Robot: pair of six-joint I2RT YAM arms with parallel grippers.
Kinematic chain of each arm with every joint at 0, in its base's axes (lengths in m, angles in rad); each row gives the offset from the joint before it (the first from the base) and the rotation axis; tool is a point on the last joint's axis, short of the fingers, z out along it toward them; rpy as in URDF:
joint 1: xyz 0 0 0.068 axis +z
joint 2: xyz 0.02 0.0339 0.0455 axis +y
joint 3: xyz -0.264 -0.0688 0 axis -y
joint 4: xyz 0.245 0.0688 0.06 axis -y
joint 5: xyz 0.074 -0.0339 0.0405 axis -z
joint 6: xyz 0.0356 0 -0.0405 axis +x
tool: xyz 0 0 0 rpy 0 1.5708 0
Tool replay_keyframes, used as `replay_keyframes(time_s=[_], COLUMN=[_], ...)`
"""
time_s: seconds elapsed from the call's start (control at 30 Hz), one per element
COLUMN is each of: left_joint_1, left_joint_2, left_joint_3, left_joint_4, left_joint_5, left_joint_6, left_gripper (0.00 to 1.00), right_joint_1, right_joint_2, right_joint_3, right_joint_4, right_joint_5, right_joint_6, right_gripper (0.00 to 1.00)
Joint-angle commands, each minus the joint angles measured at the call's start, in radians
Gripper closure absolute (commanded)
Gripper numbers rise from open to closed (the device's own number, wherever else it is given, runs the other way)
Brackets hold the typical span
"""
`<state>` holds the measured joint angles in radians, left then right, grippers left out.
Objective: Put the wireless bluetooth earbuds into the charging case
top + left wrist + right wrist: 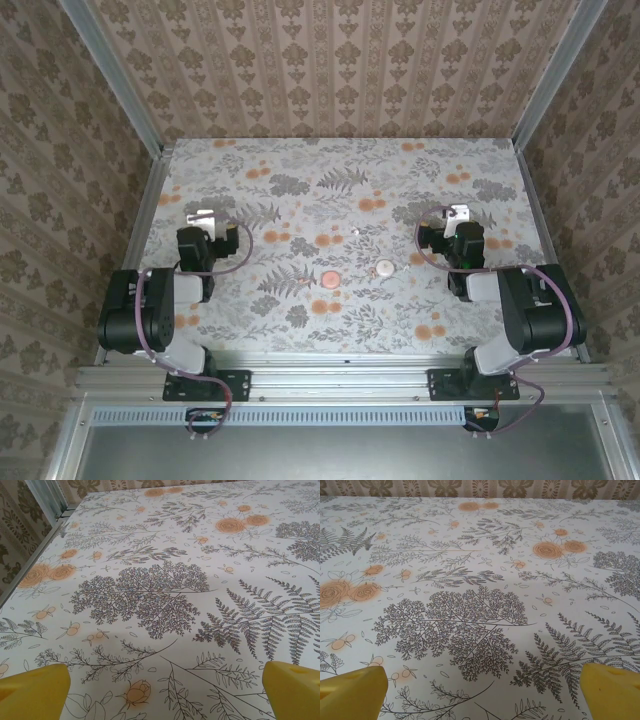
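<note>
The counter, covered in a print of ferns and orange flowers, carried four small things near its middle. A salmon-pink disc lay toward the near side; a cream-white disc lay near it on the right, the two apart. The wireless bluetooth earbuds showed in the top view as two tiny white specks, too small for their shape to be told. One lay farther back than the discs, roughly between them from side to side; the other earbud lay to the right of the cream-white disc, close beside it. Both rested loose on the cloth, well clear of either arm's fingers.

The left arm sat folded at the left side of the counter, its wrist pointing toward the back; the left jaws stood spread wide, gripping nothing. In the left wrist view the yellow fingertips sat in the two lower corners, with printed cloth lying between them. The right arm sat folded likewise at the right side; the right jaws stood spread just as wide and held nothing. Its yellow fingertips framed a stretch of fern pattern in the right wrist view.
</note>
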<state>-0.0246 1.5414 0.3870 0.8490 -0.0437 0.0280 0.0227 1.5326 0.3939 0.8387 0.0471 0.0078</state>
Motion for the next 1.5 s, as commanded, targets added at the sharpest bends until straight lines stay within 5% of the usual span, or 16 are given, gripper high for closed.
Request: replay_keyframes(time_s=[0.0, 1.1, 1.2, 1.37, 1.47], left_joint_1=[0.007, 0.007, 0.009, 0.006, -0.023], left_joint_2=[-0.008, -0.008, -0.008, -0.013, -0.075], left_joint_3=[0.021, 0.023, 0.023, 0.026, 0.092], left_joint_4=[-0.009, -0.010, -0.009, -0.015, -0.196], left_joint_5=[0.017, 0.016, 0.018, 0.019, 0.009], left_joint_6=[0.017, 0.018, 0.018, 0.023, 0.055], left_gripper=[0.00, 0.00, 0.00, 0.00, 0.00], right_joint_1=[-0.004, -0.006, -0.006, 0.002, 0.049], right_joint_2=[0.000, -0.008, -0.057, -0.164, -0.207], right_joint_3=[0.013, 0.019, 0.073, 0.280, 0.381], right_joint_4=[0.019, 0.004, -0.130, -0.593, -0.806], right_joint_5=[0.010, 0.008, 0.005, -0.026, -0.040], right_joint_6=[0.020, 0.023, 0.023, 0.065, 0.056], right_gripper=[0.00, 0.00, 0.00, 0.00, 0.00])
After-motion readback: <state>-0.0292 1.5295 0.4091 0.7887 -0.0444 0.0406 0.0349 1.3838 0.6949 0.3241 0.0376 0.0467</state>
